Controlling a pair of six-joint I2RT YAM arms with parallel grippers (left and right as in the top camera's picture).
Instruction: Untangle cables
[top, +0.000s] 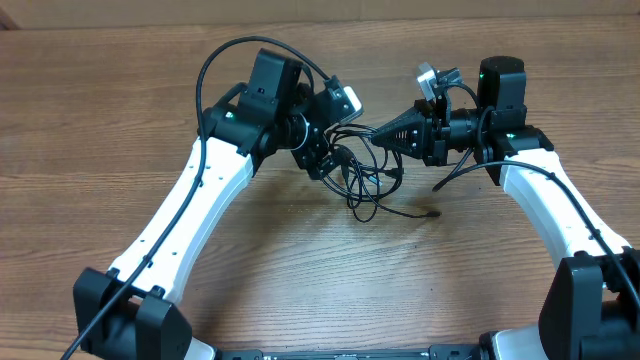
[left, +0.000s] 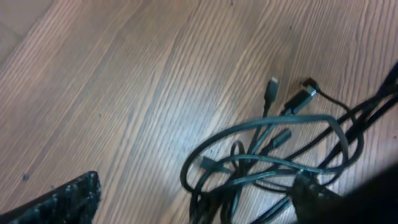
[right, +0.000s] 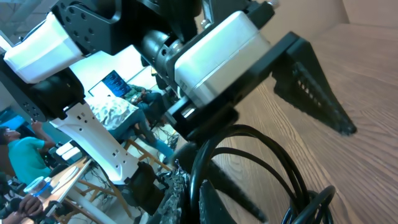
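A tangle of black cables (top: 368, 178) hangs above the wooden table between my two arms. My left gripper (top: 328, 158) is open over the tangle's left side. In the left wrist view its fingers (left: 199, 186) stand wide apart, with the cable loops (left: 273, 155) lying between them, close to the right finger. My right gripper (top: 380, 133) points left and is shut on a cable loop at the tangle's top. In the right wrist view the loop (right: 267, 149) runs pinched between the fingertips (right: 191, 194).
One cable end with a plug (top: 431, 212) trails to the right above the table. Two connector ends (left: 272, 87) (left: 303, 96) lie above the loops. The left arm's wrist and black finger (right: 311, 87) stand close in front of the right gripper.
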